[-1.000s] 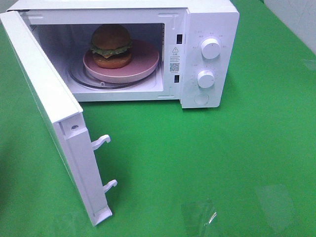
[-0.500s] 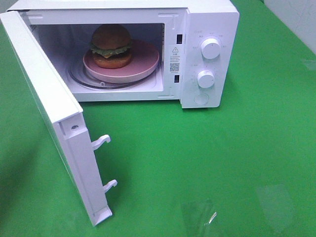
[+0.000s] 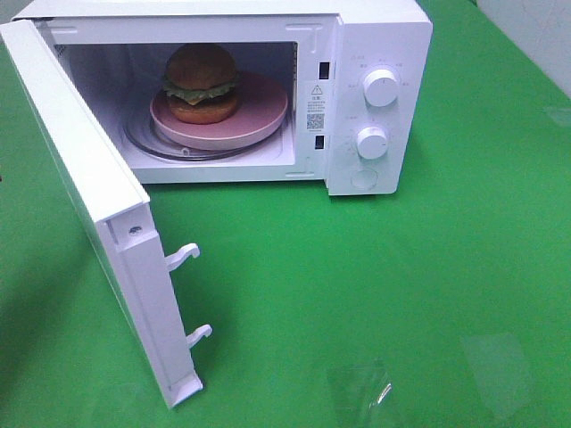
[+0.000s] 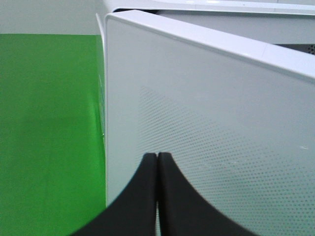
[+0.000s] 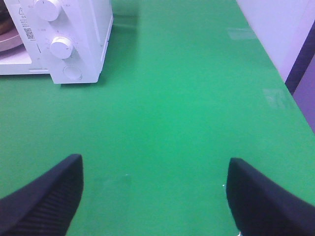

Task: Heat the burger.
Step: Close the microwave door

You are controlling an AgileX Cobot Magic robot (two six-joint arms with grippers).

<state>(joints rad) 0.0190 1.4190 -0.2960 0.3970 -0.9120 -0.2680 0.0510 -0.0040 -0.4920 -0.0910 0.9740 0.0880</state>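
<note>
Microwave point(image 3: 385, 45), door point(image 3: 89, 152) wide; burger point(image 3: 202, 82) inside on pink plate point(image 3: 264, 109), seemingly off-centre

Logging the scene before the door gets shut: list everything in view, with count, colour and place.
microwave: one, white, at the back of the table
door: one, white, swung open at the microwave's left
burger: one, brown bun with green lettuce, on the plate inside the microwave
plate: one, pink, on the glass turntable
glass turntable: one, clear, on the cavity floor
knobs: two, white, stacked on the control panel
button: one, white, below the knobs
table: one, green, under everything
left gripper: one, black, shut, facing the door's outer face
right gripper: one, black, open, over the table on the panel side
</note>
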